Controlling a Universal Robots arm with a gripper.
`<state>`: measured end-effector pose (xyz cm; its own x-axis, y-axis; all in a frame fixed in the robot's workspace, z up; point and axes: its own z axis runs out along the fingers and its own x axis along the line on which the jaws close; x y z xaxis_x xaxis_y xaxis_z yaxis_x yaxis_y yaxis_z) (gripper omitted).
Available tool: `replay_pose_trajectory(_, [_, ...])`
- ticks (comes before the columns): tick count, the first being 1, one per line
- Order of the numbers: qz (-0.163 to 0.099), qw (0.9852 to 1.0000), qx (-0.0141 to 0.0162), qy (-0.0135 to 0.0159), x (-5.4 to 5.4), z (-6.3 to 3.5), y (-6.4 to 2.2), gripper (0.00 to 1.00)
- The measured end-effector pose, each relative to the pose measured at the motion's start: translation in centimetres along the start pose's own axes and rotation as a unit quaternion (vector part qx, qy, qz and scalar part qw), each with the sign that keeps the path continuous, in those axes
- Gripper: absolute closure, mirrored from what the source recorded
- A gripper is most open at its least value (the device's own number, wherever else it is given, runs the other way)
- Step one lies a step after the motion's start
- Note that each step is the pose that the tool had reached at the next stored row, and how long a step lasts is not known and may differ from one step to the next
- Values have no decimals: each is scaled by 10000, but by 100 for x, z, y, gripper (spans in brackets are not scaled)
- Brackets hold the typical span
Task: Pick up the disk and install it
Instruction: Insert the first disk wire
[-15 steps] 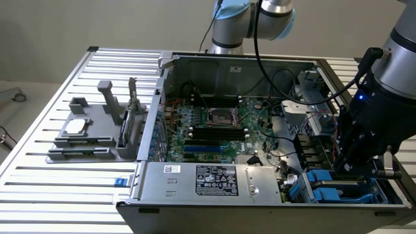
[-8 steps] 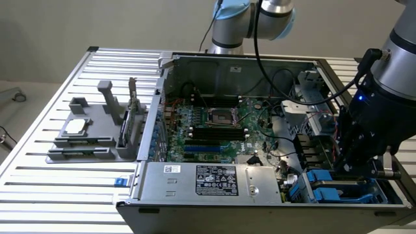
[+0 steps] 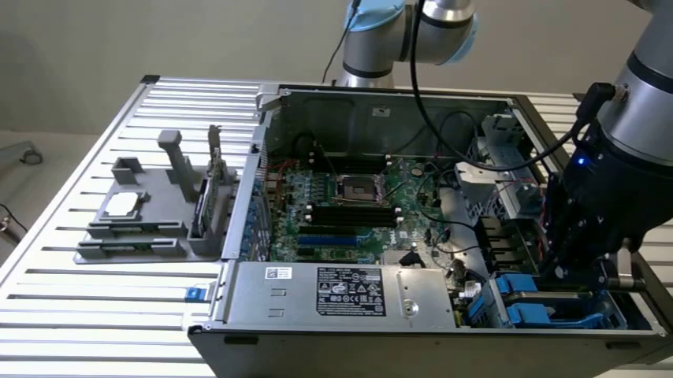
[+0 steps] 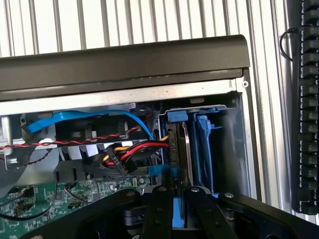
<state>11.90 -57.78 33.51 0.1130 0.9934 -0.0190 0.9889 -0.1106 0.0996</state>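
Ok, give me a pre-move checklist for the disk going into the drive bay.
1. Gripper closed on the disk: ok, it is held edge-on.
2. Disk lined up with the blue drive cage: ok, it sits upright beside the blue rails.
3. Disk fully seated: cannot tell.
4. Red and yellow cables clear of the disk: cannot tell, they run close beside it.
5. Gripper clear of the case wall: ok.
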Motion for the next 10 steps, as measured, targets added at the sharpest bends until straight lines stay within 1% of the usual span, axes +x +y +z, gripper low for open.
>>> replay_pose_trajectory(4, [0, 10000, 0, -4, 0, 18, -1, 84])
replay_pose_trajectory(9, [0, 10000, 0, -1, 1, 38, -1, 84])
replay_pose_trajectory(10, [0, 10000, 0, 3, 1, 35, 0, 82])
